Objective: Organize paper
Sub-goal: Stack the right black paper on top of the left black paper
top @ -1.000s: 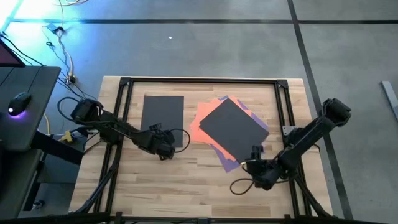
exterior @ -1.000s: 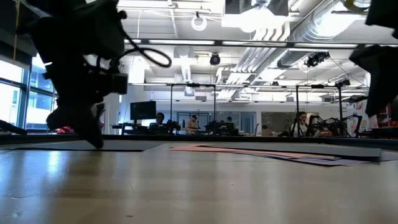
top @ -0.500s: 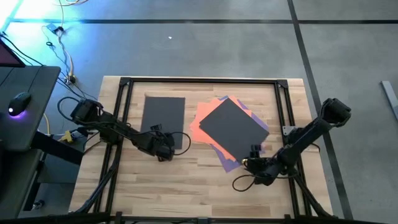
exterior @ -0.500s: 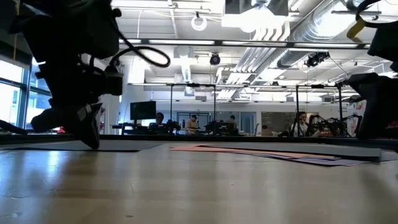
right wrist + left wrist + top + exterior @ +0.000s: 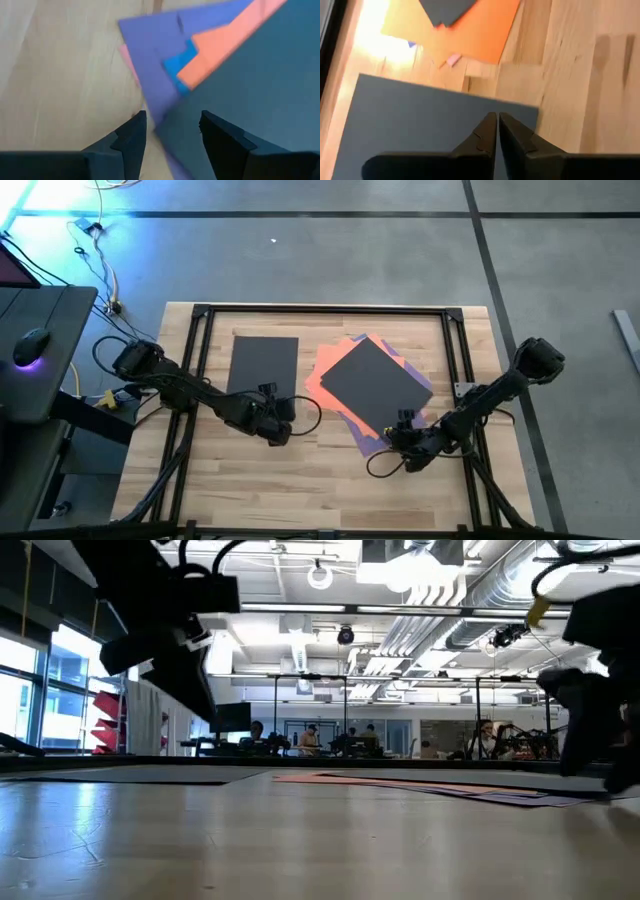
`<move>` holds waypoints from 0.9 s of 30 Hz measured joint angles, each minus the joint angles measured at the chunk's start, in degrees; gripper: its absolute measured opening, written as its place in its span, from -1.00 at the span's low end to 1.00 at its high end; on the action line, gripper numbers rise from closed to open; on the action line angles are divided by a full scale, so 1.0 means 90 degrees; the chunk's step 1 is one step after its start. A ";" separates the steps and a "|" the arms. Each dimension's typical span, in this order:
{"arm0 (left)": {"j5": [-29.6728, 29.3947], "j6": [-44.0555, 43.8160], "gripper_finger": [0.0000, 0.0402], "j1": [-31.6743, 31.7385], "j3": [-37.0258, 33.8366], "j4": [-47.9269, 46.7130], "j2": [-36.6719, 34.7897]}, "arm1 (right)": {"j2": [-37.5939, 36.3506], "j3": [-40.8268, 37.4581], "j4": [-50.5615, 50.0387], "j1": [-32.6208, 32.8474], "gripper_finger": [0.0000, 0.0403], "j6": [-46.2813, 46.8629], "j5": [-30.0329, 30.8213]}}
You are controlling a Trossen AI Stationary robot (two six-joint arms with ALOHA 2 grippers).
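Right claw parked at the near corner of the messy pile, fingers spread apart with a gap between them and straddling the corner where the purple sheet sticks out; nothing pinched yet as far as can be seen, just lined up over the edge; left claw clenched tight, tips pressed together and gripping nothing, hanging just above the near right corner of the lone dark grey sheet.

Progress check, judging only from the layout: barely started; one dark grey sheet lying flat and square on the left part of the surface, looks like the start of a neat stack; everything else dumped in a skewed fan right of centre; second dark grey sheet on top of that fan, turned at an angle; orange sheet poking out on the left side; purple peeking out at the far and near edges; slivers of blue and pink showing near the corner by the right claw and at the fan's left edge.

Left to do, probably: peel the fanned sheets apart one at a time, carry them over, square them up; thin paper lying flat on wood, so getting a finger under an edge likely the fiddly bit.
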 joint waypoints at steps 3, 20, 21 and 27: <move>-0.0046 0.0082 -1.00 -0.0025 0.0002 0.0314 0.0000 | -0.0014 -0.0195 0.0319 -0.0105 -0.30 0.0101 -0.0120; -0.0109 0.1228 -1.00 -0.0029 0.0002 0.1664 0.0000 | 0.0013 0.1233 -0.1802 -0.0178 -1.00 0.0373 -0.0178; -0.0109 0.1407 -1.00 -0.0030 0.0005 0.1860 0.0000 | 0.0013 0.1488 -0.2219 -0.0178 -1.00 0.0450 -0.0066; -0.0085 0.2142 -1.00 -0.0068 0.0005 0.2592 0.0000 | 0.0010 0.3042 -0.3931 -0.0178 -1.00 0.0779 0.1239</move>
